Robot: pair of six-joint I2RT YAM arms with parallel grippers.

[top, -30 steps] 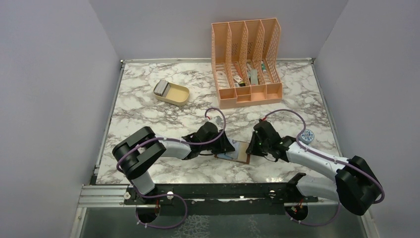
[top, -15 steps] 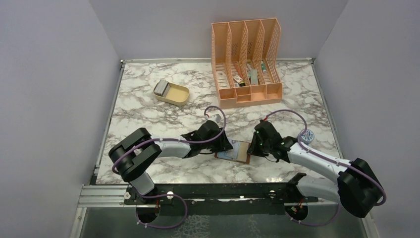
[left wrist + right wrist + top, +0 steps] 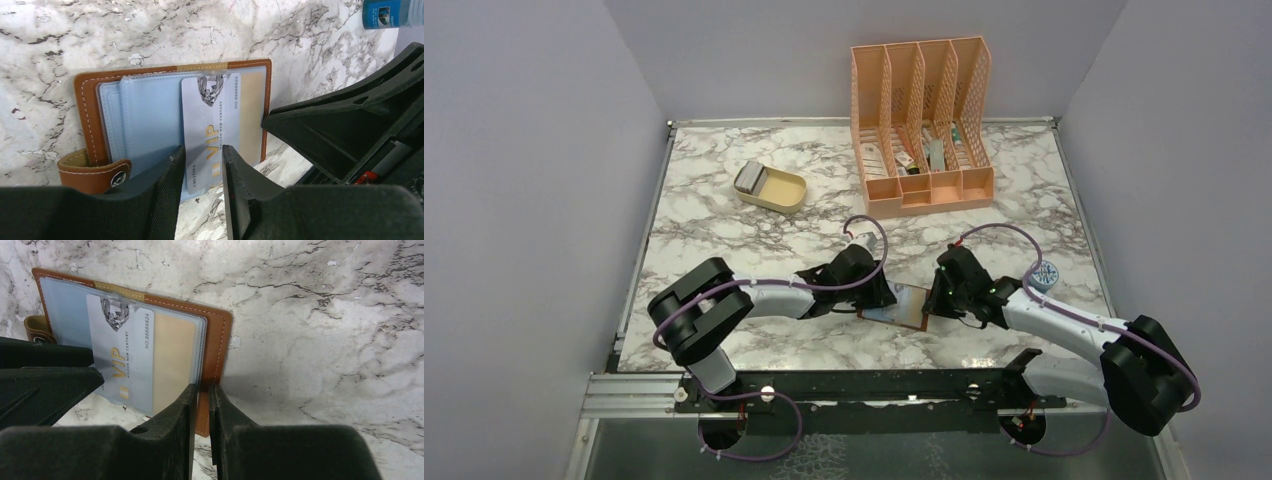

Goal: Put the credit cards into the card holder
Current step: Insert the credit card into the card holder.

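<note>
At the near edge of the table (image 3: 724, 230): the card holder (image 3: 902, 305) lies open and flat between both grippers.
Card: a pale VIP card (image 3: 210, 115) lies on the holder's right-hand pocket (image 3: 252, 115), its near end within the holder's edge.
Handling: the card is likely light, stiff and slick, so it is best steered by its near end. The pocket film is soft, so its mouth needs holding steady.
Left gripper (image 3: 202, 152): fingers partway apart astride the card's near end, one overlapping it. It seems to nudge the card, not pinch it.
Right gripper (image 3: 202, 390): fingers nearly together, clamped on the holder's brown cover edge.
</note>
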